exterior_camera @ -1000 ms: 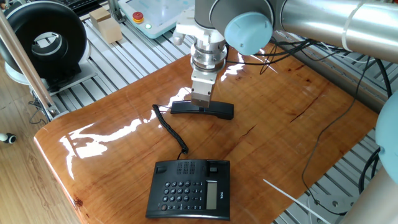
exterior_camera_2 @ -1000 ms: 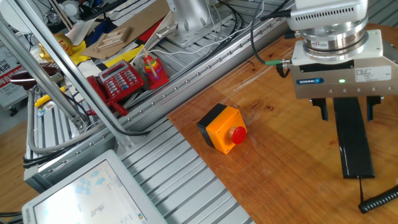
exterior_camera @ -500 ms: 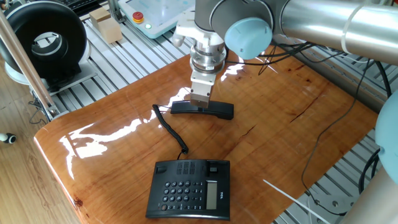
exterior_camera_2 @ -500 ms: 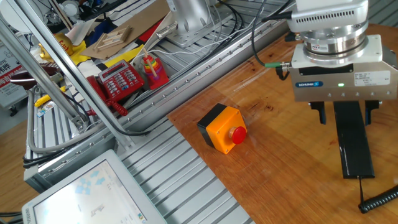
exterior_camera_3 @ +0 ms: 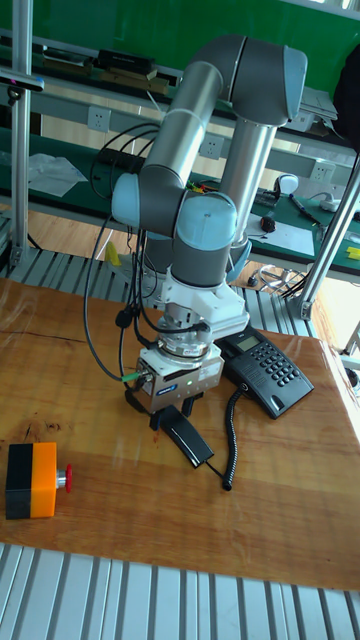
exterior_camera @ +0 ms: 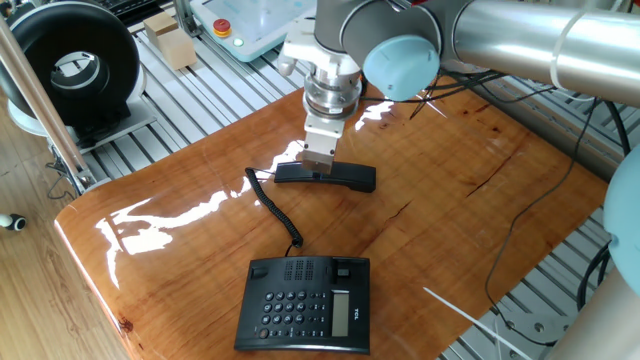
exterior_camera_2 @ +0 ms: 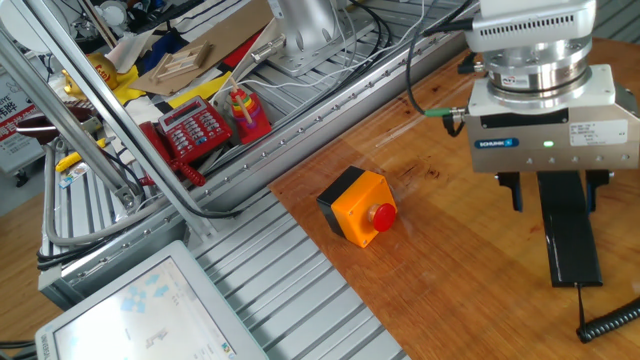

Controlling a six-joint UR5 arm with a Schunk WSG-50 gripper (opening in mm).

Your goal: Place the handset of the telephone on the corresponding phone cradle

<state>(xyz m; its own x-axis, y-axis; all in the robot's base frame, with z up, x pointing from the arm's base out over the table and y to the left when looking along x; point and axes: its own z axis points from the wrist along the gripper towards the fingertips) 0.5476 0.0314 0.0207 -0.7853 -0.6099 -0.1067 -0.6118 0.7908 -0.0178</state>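
Observation:
The black handset (exterior_camera: 330,176) lies flat on the wooden table, its coiled cord (exterior_camera: 272,205) running to the telephone (exterior_camera: 305,305) near the front edge. The phone cradle (exterior_camera: 310,270) is the bare strip at the base's far side. My gripper (exterior_camera: 318,165) hangs right over the handset's left half. In the other fixed view the gripper (exterior_camera_2: 555,190) is open, one finger on each side of the handset (exterior_camera_2: 568,235) with a gap on both sides. The tall fixed view shows the gripper (exterior_camera_3: 172,415) just above the handset (exterior_camera_3: 188,443), with the telephone (exterior_camera_3: 262,372) to the right.
An orange box with a red button (exterior_camera_2: 358,206) sits on the table near its edge, left of the gripper. A red keypad device (exterior_camera_2: 195,128) and clutter lie beyond the table on the metal frame. Loose black cables (exterior_camera: 520,215) trail over the right side of the table.
The gripper has shifted slightly, appearing a little lower over the handset. The handset, its cord and the telephone have not moved.

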